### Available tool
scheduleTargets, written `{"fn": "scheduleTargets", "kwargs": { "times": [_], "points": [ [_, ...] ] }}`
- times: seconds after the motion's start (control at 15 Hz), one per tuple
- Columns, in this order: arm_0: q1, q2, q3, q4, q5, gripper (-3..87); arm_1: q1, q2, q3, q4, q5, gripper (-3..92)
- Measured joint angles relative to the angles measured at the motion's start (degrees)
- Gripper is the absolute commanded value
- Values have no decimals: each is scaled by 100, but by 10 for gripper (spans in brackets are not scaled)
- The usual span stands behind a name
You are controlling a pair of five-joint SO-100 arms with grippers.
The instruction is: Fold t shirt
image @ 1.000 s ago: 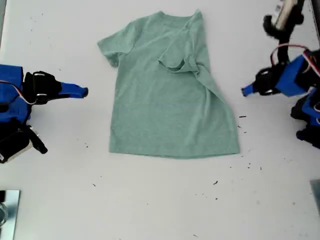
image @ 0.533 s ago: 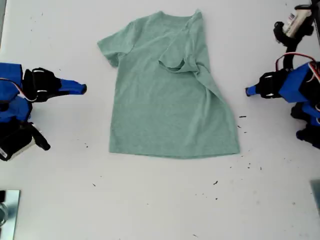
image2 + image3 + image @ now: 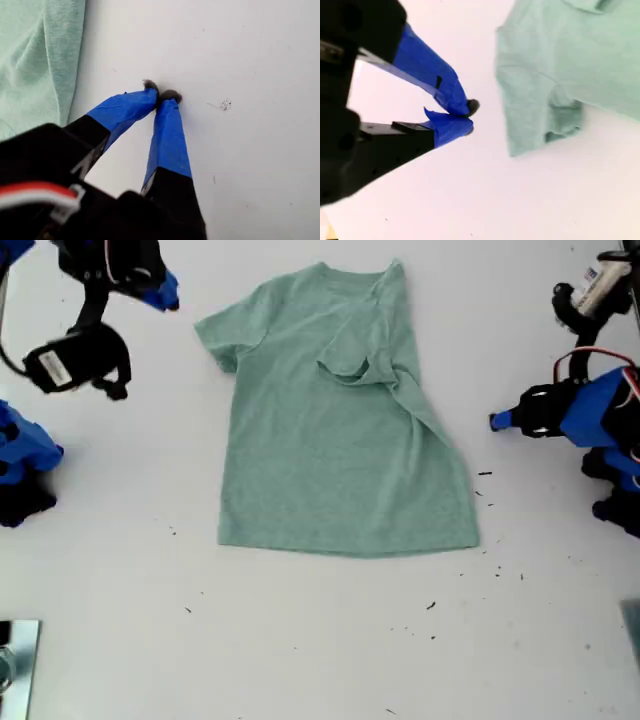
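the t shirt (image 3: 340, 420) lies flat mid-table, long axis running away from the camera. the second gripper (image 3: 465, 117), closed and empty, hovers nearest its free sleeve; the first gripper (image 3: 162, 95), closed, sits beside the opposite edge.

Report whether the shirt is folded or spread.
Partly folded: the shirt lies flat, one sleeve turned in over its chest on the exterior view's right; the other sleeve is still spread.

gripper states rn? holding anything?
My first gripper: closed, empty, beside the t-shirt.
My second gripper: closed, empty.
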Motion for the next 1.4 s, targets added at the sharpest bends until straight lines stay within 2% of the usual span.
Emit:
{"fn": "scheduleTargets", "kwargs": {
  "times": [0.07, 0.27, 0.33, 0.6, 1.0, 1.07, 1.13, 1.2, 1.4],
  "points": [
    [-185, -633, -431, 211, 158, 45, 0, 18, 0, 9, 0, 23],
    [-308, -896, -791, 299, 343, 287, 0, 70, 0, 18, 0, 23],
    [-325, -914, -879, 325, 404, 336, 0, 70, 0, 18, 0, 23],
    [-316, -1503, -1081, 264, 580, 317, 0, 79, 0, 18, 0, 23],
    [-554, -3208, -272, -1362, 448, 289, 0, 466, 44, 220, 35, 23],
    [-624, -3234, -185, -1573, 457, 228, -26, 554, 44, 264, 62, 23],
    [-677, -3331, -105, -1740, 439, 33, -44, 624, 44, 272, 70, 23],
    [-677, -3401, -26, -1819, 396, -1, -53, 668, 53, 316, 70, 23],
    [-624, -2646, 633, -2382, 334, -2, -53, 677, 53, 325, 70, 23]
  ]
}}
